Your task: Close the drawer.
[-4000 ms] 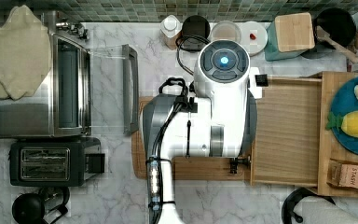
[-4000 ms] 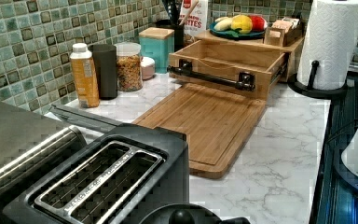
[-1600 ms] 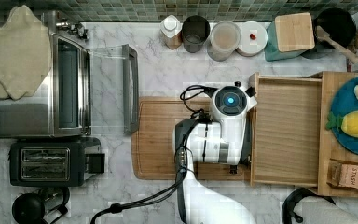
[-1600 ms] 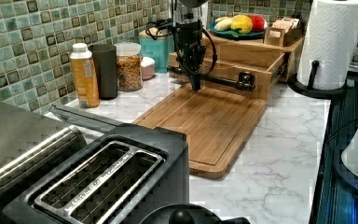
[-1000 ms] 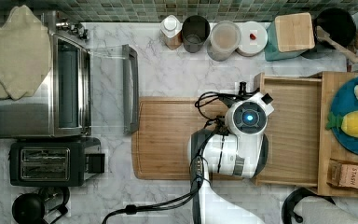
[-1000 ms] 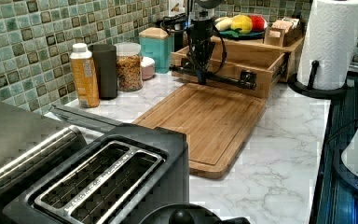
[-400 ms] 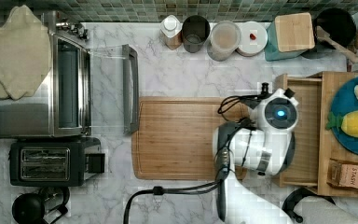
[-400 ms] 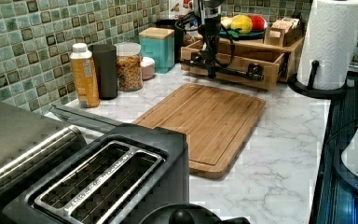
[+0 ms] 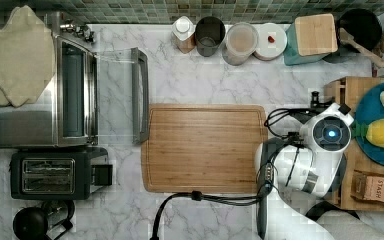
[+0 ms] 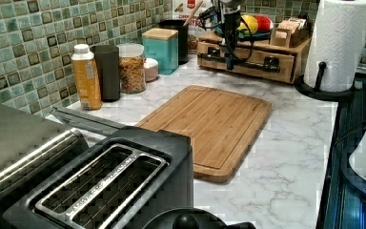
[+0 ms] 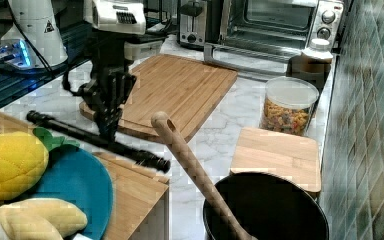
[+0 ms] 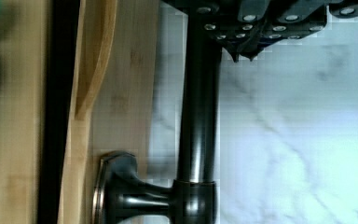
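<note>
One slim dark gap is seen in the wrist view between the drawer (image 12: 121,93) front and its cabinet (image 12: 18,116), so the drawer is judged nearly, but not fully, home. It is found at the edge of the worktop (image 9: 205,70) on the top view's right. The gripper (image 11: 107,131), its fingers pressed together with nothing pinched, is set against the black handle (image 11: 140,154) from the worktop side. Since the bar is round, the tips could be slid off over it if the push is angled downward. The cabinet could be shoved along the worktop if force is applied once the front is seated.
</note>
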Tool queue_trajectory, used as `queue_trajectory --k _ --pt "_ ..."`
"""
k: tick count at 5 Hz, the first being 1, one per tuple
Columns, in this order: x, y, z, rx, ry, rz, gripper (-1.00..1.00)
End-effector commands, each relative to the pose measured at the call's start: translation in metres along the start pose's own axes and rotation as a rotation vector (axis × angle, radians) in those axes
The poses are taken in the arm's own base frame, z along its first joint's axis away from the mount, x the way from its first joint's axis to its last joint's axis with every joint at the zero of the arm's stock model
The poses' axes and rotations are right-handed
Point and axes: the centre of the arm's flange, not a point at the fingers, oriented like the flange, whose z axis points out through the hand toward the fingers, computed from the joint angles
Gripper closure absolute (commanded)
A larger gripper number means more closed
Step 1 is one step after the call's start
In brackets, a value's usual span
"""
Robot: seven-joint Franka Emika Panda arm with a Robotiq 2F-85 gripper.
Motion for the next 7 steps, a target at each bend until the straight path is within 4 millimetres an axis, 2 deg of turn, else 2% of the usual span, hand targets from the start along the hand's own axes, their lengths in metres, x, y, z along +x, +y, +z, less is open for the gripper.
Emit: queue_trajectory --k 1,7 --pt "-0.035 0.1624 -0.0498 -0.226 0.08 0.182 1.0" --pt "-0.035 0.1624 -0.0498 -0.226 0.079 0.182 1.0"
